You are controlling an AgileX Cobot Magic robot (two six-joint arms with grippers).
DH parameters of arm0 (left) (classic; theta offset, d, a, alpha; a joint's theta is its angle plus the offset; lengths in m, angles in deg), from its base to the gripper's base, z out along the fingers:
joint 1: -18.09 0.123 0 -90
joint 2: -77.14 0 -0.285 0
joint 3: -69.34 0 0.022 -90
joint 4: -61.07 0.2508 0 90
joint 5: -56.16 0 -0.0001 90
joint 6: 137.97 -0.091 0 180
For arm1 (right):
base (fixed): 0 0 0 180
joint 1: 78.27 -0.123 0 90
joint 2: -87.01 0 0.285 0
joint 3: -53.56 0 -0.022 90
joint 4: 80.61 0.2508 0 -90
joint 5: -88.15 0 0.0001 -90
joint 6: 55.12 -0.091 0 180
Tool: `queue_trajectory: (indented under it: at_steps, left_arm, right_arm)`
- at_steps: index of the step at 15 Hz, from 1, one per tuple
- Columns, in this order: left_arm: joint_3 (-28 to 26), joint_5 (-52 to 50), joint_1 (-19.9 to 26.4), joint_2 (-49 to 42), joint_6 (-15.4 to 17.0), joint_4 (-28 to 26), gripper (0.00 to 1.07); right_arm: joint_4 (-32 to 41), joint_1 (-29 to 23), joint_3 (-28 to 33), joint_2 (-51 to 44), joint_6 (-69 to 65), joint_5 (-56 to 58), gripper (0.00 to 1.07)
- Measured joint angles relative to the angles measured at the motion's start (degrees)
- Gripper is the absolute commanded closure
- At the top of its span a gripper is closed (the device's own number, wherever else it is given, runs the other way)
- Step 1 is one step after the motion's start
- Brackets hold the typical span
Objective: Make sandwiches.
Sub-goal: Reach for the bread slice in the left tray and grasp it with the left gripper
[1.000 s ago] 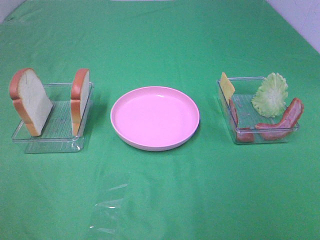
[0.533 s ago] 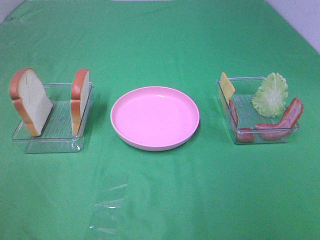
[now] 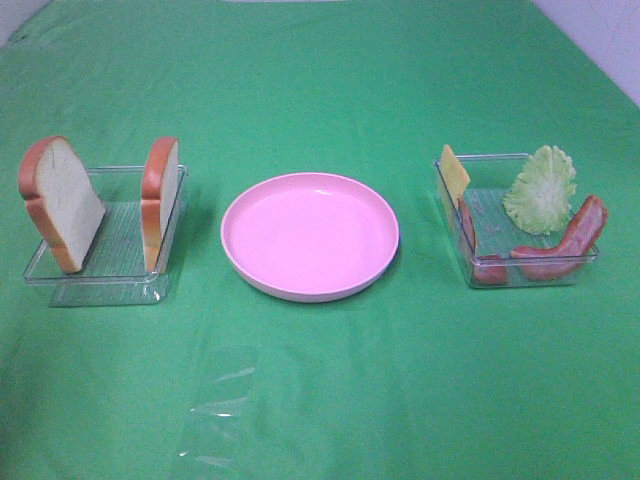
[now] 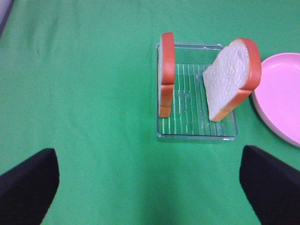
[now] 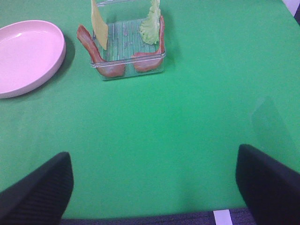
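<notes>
My left claw and right claw hang spread, empty; the leaning bread slice seems light, stiff, best pinched across its faces.

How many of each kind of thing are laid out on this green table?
Bread slices: 2
Bacon strips: 2
Cheese square: 1
Lettuce leaf: 1
Pink plate: 1
Clear trays: 2
Total: 9

Bright, even light leaves only a soft shadow beside the pink plate; all views look slightly grainy.
</notes>
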Motion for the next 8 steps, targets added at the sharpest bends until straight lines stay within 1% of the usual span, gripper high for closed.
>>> queue_trajectory:
  at_steps: [2, 6, 8]
  left_arm:
    - [-7.91, 1.83, 0.00, 10.31, -0.17, -2.81, 0.10]
    - [-23.84, 7.68, 0.00, 27.04, -0.52, -3.95, 0.10]
    - [-31.74, 11.69, -0.92, 34.32, -0.17, -4.35, 0.10]
  right_arm:
    - [0.00, 0.00, 0.00, 0.00, 0.00, 0.00, 0.18]
    - [0.00, 0.00, 0.00, 0.00, 0.00, 0.00, 0.18]
    - [0.00, 0.00, 0.00, 0.00, 0.00, 0.00, 0.18]
